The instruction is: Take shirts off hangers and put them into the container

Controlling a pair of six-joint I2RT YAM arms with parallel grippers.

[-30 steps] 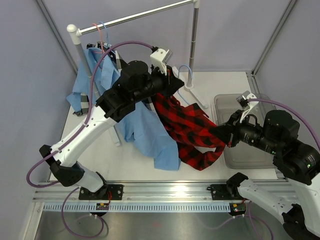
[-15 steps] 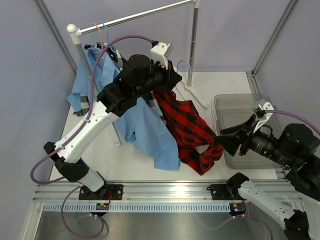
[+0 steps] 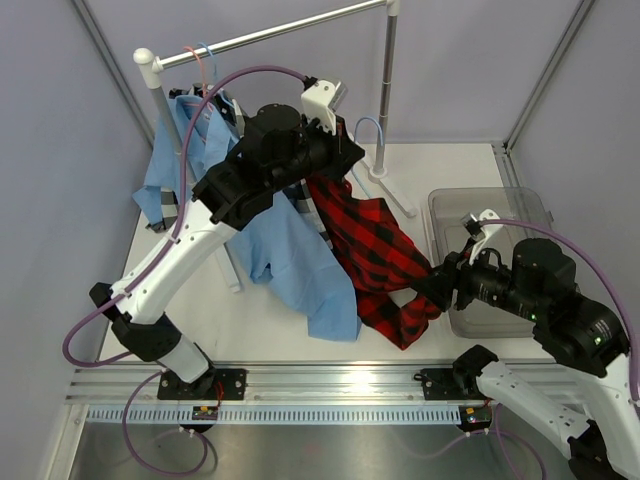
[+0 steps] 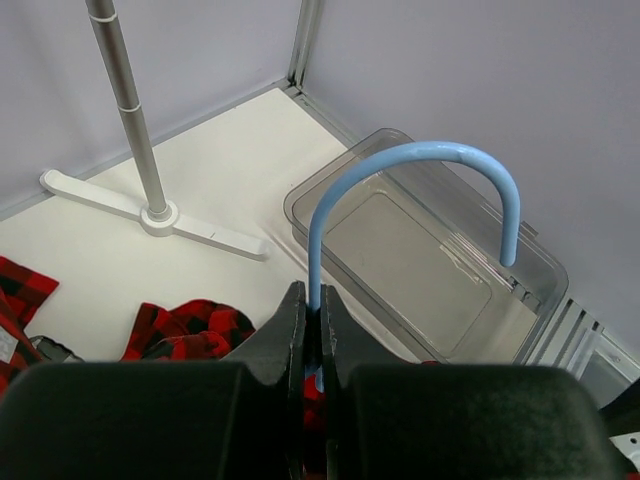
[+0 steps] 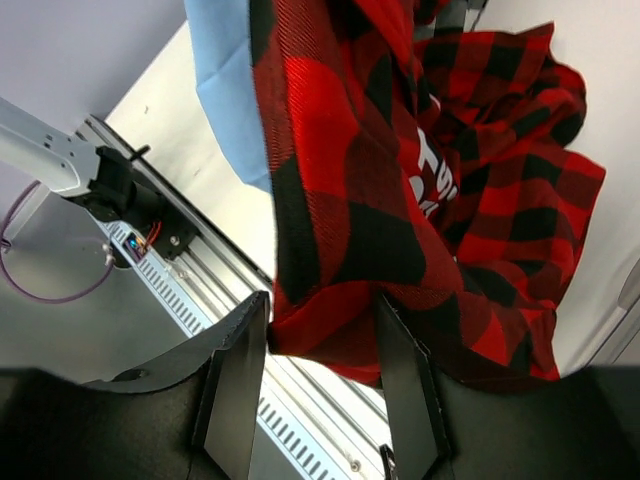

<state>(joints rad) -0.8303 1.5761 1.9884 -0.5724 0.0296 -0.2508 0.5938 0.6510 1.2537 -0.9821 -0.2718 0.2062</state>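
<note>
At left under the silver rail, light blue shirt. Clamped tight in the left gripper, light blue hanger, red-and-black plaid shirt hanging below onto the table. At that shirt's hem, right gripper, fingers spread apart. Farthest right, clear container.

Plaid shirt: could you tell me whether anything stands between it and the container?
Nothing loose does. Only the right gripper, open at the hem of the plaid shirt, sits between it and the empty container.
</note>
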